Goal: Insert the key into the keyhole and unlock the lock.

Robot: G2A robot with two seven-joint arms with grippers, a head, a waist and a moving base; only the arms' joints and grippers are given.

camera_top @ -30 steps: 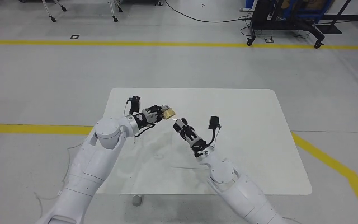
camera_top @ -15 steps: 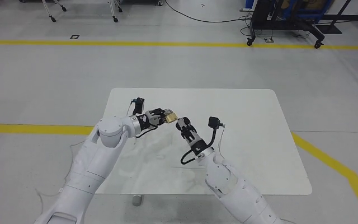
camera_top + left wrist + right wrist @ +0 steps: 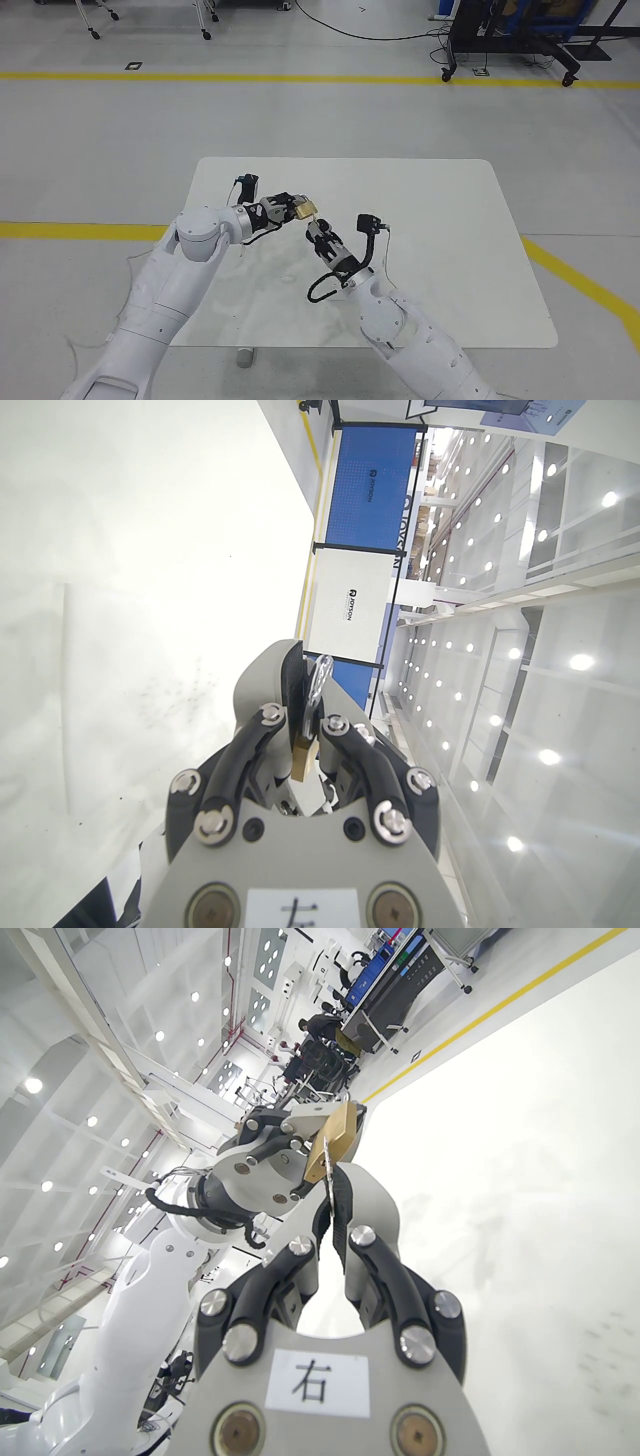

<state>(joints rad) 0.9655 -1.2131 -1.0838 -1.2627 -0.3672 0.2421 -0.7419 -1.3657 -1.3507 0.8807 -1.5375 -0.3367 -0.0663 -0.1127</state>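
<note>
The left tool (image 3: 290, 207) clamps a blocky brass padlock (image 3: 336, 1135) above the smooth white worktop (image 3: 450, 230). The right tool (image 3: 317, 233) pinches a thin, flat silver key (image 3: 327, 1173) between black pads (image 3: 344, 1195), tip against the padlock's end.

My left gripper (image 3: 299, 208) is clamping the lock (image 3: 306, 209) in the air over the table (image 3: 450, 250). It is blocking the way straight ahead of my right gripper (image 3: 314, 229), which is pinching the key (image 3: 328, 1167). The two are standing tip to tip, leaving no passage between them. The key seems to be lying against the lock's end, though I am not seeing the contact well. The black cable loop (image 3: 322, 288) at my right wrist is bulging toward my left arm, narrowing the gap between the forearms. Room is lying open beneath both grippers and out over the table's far and right parts.
</note>
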